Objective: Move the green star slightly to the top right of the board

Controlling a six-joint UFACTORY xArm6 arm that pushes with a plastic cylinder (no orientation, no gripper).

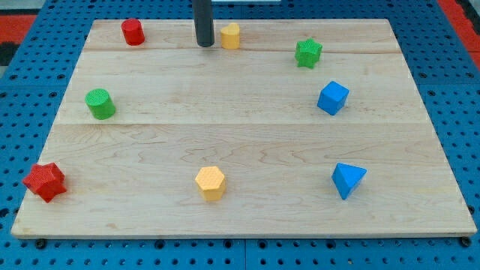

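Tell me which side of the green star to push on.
Push its lower-left side: the green star must go up and right. My tip is far to its left, beside the yellow block, so swing below that block and come in from the lower left.

The rod (203, 22) runs off the view's top; its upper part unseen.
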